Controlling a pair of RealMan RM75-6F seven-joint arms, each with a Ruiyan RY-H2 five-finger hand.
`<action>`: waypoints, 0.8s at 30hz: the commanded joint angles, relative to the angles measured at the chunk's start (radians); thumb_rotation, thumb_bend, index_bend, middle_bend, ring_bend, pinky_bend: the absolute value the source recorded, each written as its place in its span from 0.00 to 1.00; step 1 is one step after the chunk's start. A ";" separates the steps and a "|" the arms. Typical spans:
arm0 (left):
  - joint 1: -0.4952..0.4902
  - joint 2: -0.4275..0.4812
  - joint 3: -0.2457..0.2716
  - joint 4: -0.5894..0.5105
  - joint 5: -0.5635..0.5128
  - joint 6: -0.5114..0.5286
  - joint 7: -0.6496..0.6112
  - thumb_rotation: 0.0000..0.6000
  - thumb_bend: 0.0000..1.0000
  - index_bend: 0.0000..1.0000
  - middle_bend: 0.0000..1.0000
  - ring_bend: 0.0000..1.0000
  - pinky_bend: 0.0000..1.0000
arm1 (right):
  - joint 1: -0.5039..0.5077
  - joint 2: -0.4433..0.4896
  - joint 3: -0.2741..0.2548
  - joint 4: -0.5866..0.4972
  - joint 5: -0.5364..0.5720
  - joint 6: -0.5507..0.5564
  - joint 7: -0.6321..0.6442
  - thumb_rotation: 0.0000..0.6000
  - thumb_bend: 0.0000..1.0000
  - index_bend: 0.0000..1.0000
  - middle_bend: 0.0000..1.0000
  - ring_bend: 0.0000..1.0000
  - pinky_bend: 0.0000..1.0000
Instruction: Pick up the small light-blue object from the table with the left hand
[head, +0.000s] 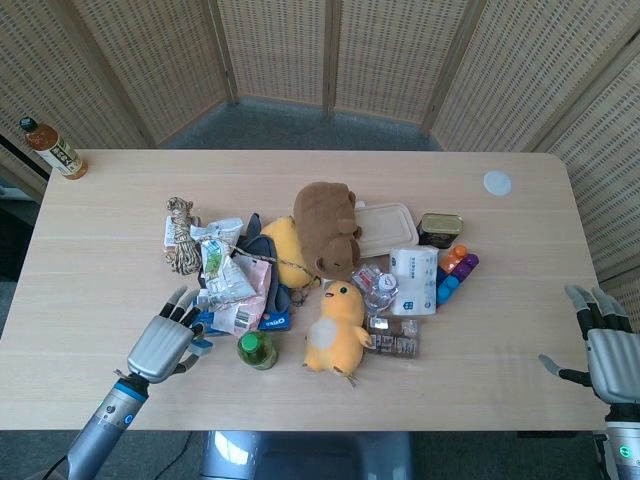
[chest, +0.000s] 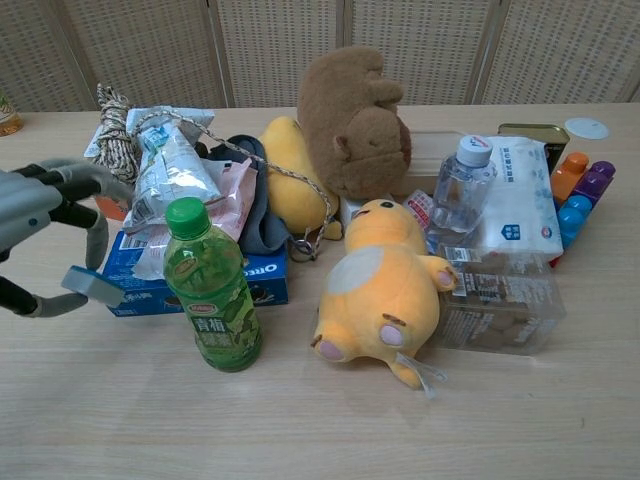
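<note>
The small light-blue object (chest: 92, 284) is a little rectangular block. My left hand (chest: 45, 230) pinches it between thumb and a finger and holds it above the table, in front of the blue Oreo box (chest: 255, 279). In the head view the left hand (head: 163, 345) is near the table's front left and the light-blue object (head: 202, 347) peeks out at its right side. My right hand (head: 607, 352) is at the table's right edge with its fingers spread and nothing in it.
A pile fills the table's middle: green bottle (chest: 213, 290), yellow chick plush (chest: 380, 292), brown plush (chest: 354, 121), rope bundle (chest: 112, 140), snack bags (chest: 172, 180), water bottle (chest: 461, 190), tissue pack (chest: 521, 205). A tea bottle (head: 53, 148) stands far left; a white lid (head: 497, 182) lies far right.
</note>
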 joint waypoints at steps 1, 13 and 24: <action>-0.008 0.061 -0.034 -0.092 0.018 0.035 0.031 1.00 0.30 0.72 0.00 0.00 0.00 | 0.000 -0.001 0.000 -0.001 -0.001 0.000 0.000 0.89 0.00 0.00 0.00 0.00 0.00; -0.040 0.208 -0.156 -0.308 -0.007 0.089 0.112 1.00 0.30 0.72 0.00 0.00 0.00 | -0.001 0.000 0.000 -0.002 0.000 0.001 -0.002 0.89 0.00 0.00 0.00 0.00 0.00; -0.070 0.289 -0.221 -0.410 -0.029 0.097 0.163 1.00 0.29 0.72 0.00 0.00 0.00 | 0.000 -0.008 -0.006 0.000 -0.004 -0.004 -0.017 0.88 0.00 0.00 0.00 0.00 0.00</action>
